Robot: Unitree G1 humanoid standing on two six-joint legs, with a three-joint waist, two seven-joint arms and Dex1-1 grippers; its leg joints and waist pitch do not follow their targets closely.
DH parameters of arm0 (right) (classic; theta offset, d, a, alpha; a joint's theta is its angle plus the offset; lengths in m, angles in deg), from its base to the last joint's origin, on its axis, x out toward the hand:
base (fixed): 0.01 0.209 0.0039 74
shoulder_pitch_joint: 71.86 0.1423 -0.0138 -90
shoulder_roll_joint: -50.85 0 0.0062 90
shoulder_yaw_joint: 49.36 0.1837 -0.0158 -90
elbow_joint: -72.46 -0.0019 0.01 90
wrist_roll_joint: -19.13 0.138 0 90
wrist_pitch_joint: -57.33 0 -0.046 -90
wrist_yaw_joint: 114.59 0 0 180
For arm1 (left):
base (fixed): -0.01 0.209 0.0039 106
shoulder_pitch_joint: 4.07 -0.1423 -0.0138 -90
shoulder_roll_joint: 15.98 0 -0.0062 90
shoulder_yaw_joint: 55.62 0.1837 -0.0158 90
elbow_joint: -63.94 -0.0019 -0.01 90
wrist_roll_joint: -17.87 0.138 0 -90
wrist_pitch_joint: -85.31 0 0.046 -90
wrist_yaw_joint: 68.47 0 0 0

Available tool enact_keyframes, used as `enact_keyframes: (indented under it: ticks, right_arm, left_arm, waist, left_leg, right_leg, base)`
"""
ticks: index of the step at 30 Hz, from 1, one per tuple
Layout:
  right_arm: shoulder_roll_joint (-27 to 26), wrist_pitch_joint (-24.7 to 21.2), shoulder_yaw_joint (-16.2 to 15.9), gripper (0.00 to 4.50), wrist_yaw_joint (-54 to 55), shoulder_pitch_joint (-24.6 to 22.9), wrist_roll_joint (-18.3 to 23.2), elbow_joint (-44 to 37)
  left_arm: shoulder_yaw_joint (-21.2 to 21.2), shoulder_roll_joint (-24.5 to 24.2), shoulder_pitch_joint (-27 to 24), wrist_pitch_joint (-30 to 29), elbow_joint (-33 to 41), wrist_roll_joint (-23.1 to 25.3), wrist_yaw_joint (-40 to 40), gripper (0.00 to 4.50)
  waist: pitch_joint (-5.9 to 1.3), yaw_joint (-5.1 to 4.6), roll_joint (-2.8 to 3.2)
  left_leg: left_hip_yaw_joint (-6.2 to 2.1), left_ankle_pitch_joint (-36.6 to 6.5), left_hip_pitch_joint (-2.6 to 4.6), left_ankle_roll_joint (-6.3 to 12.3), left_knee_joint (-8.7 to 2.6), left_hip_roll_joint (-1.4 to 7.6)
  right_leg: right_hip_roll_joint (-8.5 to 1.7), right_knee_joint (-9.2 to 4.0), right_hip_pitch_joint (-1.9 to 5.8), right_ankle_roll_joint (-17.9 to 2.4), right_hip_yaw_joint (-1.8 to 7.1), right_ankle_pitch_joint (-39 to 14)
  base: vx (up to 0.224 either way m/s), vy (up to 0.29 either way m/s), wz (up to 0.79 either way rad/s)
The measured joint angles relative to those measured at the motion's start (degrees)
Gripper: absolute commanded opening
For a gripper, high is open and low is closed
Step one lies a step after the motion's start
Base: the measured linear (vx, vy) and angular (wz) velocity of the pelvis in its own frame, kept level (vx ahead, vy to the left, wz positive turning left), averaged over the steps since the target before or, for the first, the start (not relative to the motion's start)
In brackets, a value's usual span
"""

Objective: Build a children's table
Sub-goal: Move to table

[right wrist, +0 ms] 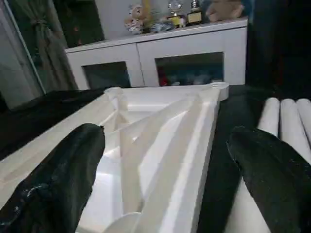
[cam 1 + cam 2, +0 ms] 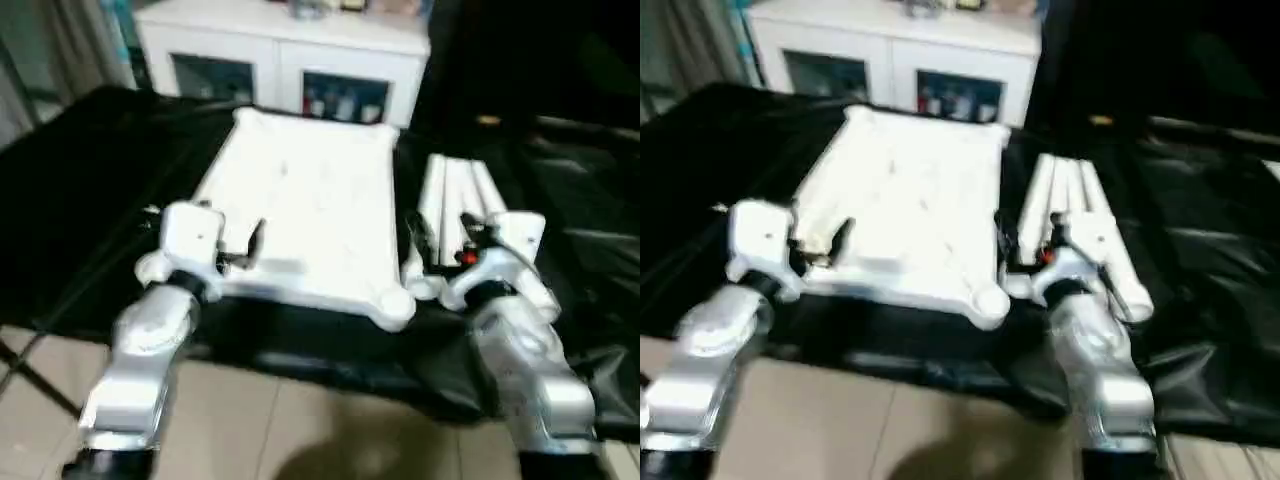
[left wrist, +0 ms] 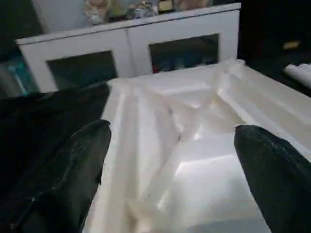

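The children's table top (image 2: 310, 200) lies ribbed side up on the black-draped work table. Its white tube legs (image 2: 455, 195) lie bundled side by side just right of it. My left gripper (image 2: 243, 250) is open and hovers over the top's near left edge. In the left wrist view the ribs (image 3: 184, 131) show between its two black fingers (image 3: 73, 174). My right gripper (image 2: 440, 240) is open too, near the top's near right corner socket (image 2: 395, 305), between the top and the legs. The right wrist view has the top's rim (image 1: 194, 141) and the legs (image 1: 286, 121) ahead of its fingers (image 1: 272, 174). Neither gripper holds anything.
The black cloth (image 2: 90, 180) drapes over the work table and hangs down at its near edge. A white cabinet (image 2: 290, 60) with glass doors stands behind the table. Pale floor tiles (image 2: 300, 430) lie below my forearms. A dark wall is at the back right.
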Motion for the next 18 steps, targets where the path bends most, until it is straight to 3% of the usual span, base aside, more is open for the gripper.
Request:
enact_keyframes:
  ticks: [1,2,3,4,5,6,7,8,9,10,11,12,13,14,15,16,18]
  right_arm:
    - [0.5,-0.1,0.4,4.45,0.0,0.0,0.1,-0.1]
    - [1.2,-0.1,1.0,4.45,0.0,0.0,0.2,-0.3]
    - [2.3,-0.3,2.3,4.45,0.0,-0.1,0.2,-0.2]
    - [3.1,-0.4,3.3,4.45,0.0,-0.1,0.2,-0.1]
    - [3.7,-0.5,3.8,4.45,-0.1,0.1,0.1,-0.1]
    - [3.8,-0.9,3.7,4.45,-0.5,0.4,0.0,-0.1]
    - [3.9,-1.2,3.5,4.45,-1.2,1.1,0.0,-0.1]
    - [4.1,-1.3,3.2,4.45,-1.8,2.1,0.0,-0.3]
    - [3.8,-1.5,2.4,4.45,-2.6,2.5,-0.1,-0.3]
    - [3.6,-1.8,0.7,4.45,-3.5,2.7,0.0,-0.4]
    - [3.5,-2.3,-0.4,4.45,-4.3,3.2,0.2,-0.5]
    - [4.3,-2.9,-1.3,4.45,-6.1,3.5,0.7,-0.8]
    - [5.7,-3.4,-1.4,4.45,-7.5,3.6,1.4,-1.5]
    - [7.3,-3.9,-1.4,4.45,-9.0,3.7,2.0,-2.4]
    - [9.3,-4.2,-1.5,4.45,-11.2,4.1,2.6,-3.2]
    - [11.9,-4.8,-2.1,4.45,-13.9,4.1,3.0,-3.9]
    - [16.4,-5.9,-2.8,4.45,-19.5,4.3,3.7,-4.8]
  left_arm:
    - [0.2,0.3,0.2,0.0,-0.1,0.0,-0.1,4.50]
    - [0.4,0.6,0.4,0.2,-0.2,0.0,-0.1,4.50]
    - [1.8,1.6,0.8,0.2,-0.4,-0.1,-0.3,4.50]
    - [3.0,1.8,0.9,0.3,-0.5,-0.3,-0.7,4.50]
    - [3.5,1.7,1.0,0.3,-0.6,-0.4,-0.9,4.50]
    - [3.4,1.3,1.1,0.3,-1.0,-0.5,-0.9,4.50]
    - [2.9,0.7,1.2,0.4,-1.0,-0.5,-0.9,4.50]
    - [2.4,0.4,1.5,0.5,-1.0,-0.5,-0.8,4.50]
    - [1.7,-0.3,1.4,0.8,-1.3,-0.6,-0.9,4.50]
    - [0.7,-1.0,1.1,0.9,-1.5,-0.7,-1.1,4.50]
    - [-0.2,-1.4,1.1,1.0,-1.7,-0.8,-1.2,4.50]
    - [-1.4,-1.8,0.6,1.1,-1.8,-1.3,-1.8,4.50]
    - [-1.9,-1.8,0.3,1.2,-1.5,-2.0,-2.5,4.50]
    - [-2.0,-1.9,0.1,1.2,-1.0,-3.1,-3.7,4.50]
    - [-2.0,-2.3,-0.2,1.8,-0.8,-4.7,-6.3,4.50]
    - [-1.3,-3.2,-1.1,2.9,-0.3,-6.8,-9.8,4.50]
    - [1.7,-6.1,-1.9,4.3,0.3,-9.9,-17.3,4.50]
  waist:
    - [-0.07,-0.31,-0.51]
    - [-0.33,-0.50,-1.45]
    - [-0.24,-0.32,-0.85]
    - [-0.36,0.04,-0.44]
    - [-0.42,0.24,-0.40]
    - [-0.45,0.37,-0.33]
    - [-0.44,0.48,0.12]
    - [-0.44,0.46,1.34]
    - [-0.07,0.49,1.82]
    - [0.04,-0.17,1.77]
    - [-0.01,-0.62,0.98]
    - [-0.14,-1.24,0.69]
    - [-0.39,-1.56,0.18]
    - [-0.54,-1.60,-0.23]
    - [-0.98,-1.64,-1.69]
    - [-0.94,-1.49,-1.82]
    - [-0.84,-1.34,-1.99]
  left_leg:
    - [0.90,-0.6,0.63,0.17,0.00,-0.05]
    - [0.64,-1.1,0.33,0.46,0.44,-0.31]
    - [-0.43,-1.7,-0.09,1.76,1.51,-0.29]
    - [-1.95,-2.0,-1.46,2.53,3.53,-0.39]
    - [-3.02,-1.7,-3.32,2.64,6.18,-0.64]
    - [-4.07,-1.1,-5.39,1.68,6.64,-0.70]
    - [-4.36,0.1,-6.54,1.50,4.55,-0.19]
    - [-4.60,2.7,-7.50,1.48,0.98,0.77]
    - [-4.91,5.1,-7.19,0.89,1.17,1.78]
    - [-5.16,4.8,-6.75,1.14,0.87,1.57]
    - [-5.16,4.6,-6.31,1.20,0.68,1.16]
    - [-5.13,4.2,-5.90,1.45,0.70,0.97]
    - [-5.10,4.0,-5.78,1.66,0.75,0.76]
    - [-4.85,4.0,-5.82,1.79,0.78,0.36]
    - [-4.52,3.6,-6.15,2.12,1.53,-0.35]
    - [-4.38,3.5,-6.62,2.41,1.60,-0.43]
    - [-4.39,4.3,-6.76,1.53,0.37,-0.08]
  right_leg:
    - [-0.87,-1.19,-0.26,-0.1,-0.40,0.9]
    - [-1.10,-1.23,0.52,1.8,-0.31,1.2]
    - [-0.33,-1.87,0.96,1.5,0.01,1.0]
    - [0.29,-2.49,1.21,1.4,0.39,1.0]
    - [0.52,-3.01,1.60,1.3,0.47,1.0]
    - [1.01,-3.77,2.61,1.1,0.50,0.9]
    - [1.46,-3.95,3.15,0.9,-0.19,0.7]
    - [2.52,-4.03,3.71,0.9,-1.08,0.3]
    - [2.78,-3.86,4.65,1.1,-1.92,-0.5]
    - [2.48,-3.08,4.38,0.0,-2.18,-1.2]
    - [2.00,-1.34,3.75,-1.1,-2.06,-1.8]
    - [1.53,0.65,2.79,-0.8,-1.73,-1.9]
    - [0.79,1.41,1.74,0.0,-1.62,-1.6]
    - [-0.11,0.71,0.48,1.3,-1.04,-0.8]
    - [-1.43,-1.25,-0.13,4.7,0.55,1.3]
    - [-1.41,-0.92,-0.40,4.5,0.87,1.2]
    - [-0.80,-1.06,-1.04,4.0,1.01,1.6]
  base:
    - [0.117,-0.011,-0.42]
    - [0.085,-0.035,-0.25]
    - [0.107,-0.043,-0.05]
    - [0.107,-0.043,-0.05]
    - [0.148,-0.018,-0.02]
    - [0.137,-0.012,-0.03]
    - [0.137,-0.012,-0.03]
    - [0.120,-0.001,0.02]
    - [0.130,0.040,-0.06]
    - [0.130,0.040,-0.06]
    - [0.161,0.033,-0.03]
    - [0.134,-0.002,0.08]
    - [0.134,-0.002,0.08]
    - [0.087,-0.019,0.02]
    - [0.000,0.000,0.00]
    - [0.000,0.000,0.00]
    - [0.027,-0.081,-0.03]
